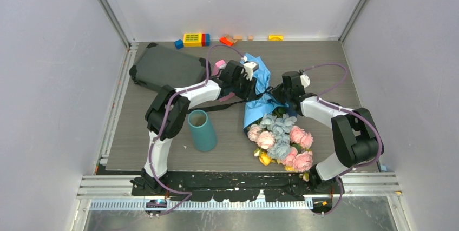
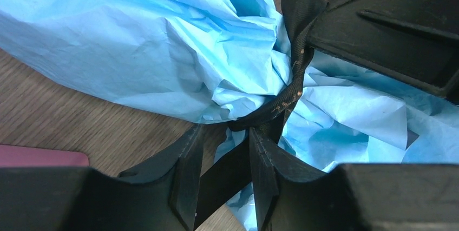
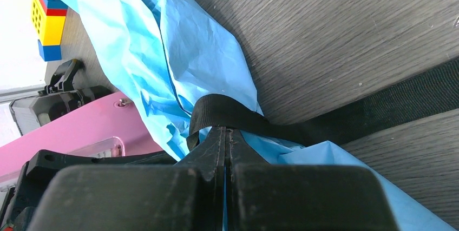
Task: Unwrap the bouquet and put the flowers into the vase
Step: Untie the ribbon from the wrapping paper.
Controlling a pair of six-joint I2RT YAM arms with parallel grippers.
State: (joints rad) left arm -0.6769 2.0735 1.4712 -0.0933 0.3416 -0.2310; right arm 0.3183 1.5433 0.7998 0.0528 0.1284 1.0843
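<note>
Blue paper wrap (image 1: 258,87), thin and creased throughout, and a black ribbon (image 2: 295,74) are what the two grippers meet on the bouquet (image 1: 273,123). The bouquet lies flat on the table (image 1: 325,63) to the right of the vase (image 1: 202,130), with its wrap end farther from the arm bases than the vase and its blooms nearer. We read the wrap as light, soft and easily torn: it will crumple rather than slide, so it offers no firm hold. The ribbon, a flat woven band cinched round the neck of the wrap, looks limp but strong, and we judge it the better place to take hold. The right gripper (image 3: 224,131) is closed with no gap between its fingers and appears to pinch the ribbon loop at its tips. The left gripper (image 2: 226,133) stands part open, and a tail of ribbon lies in its gap, unclamped as far as we can tell. The flowers (image 1: 281,139) seem light and springy; we would grasp them by the stems, hidden here by the wrap, not by the blooms. The vase stands upright, apart from the bouquet, with nothing visible in its mouth.
</note>
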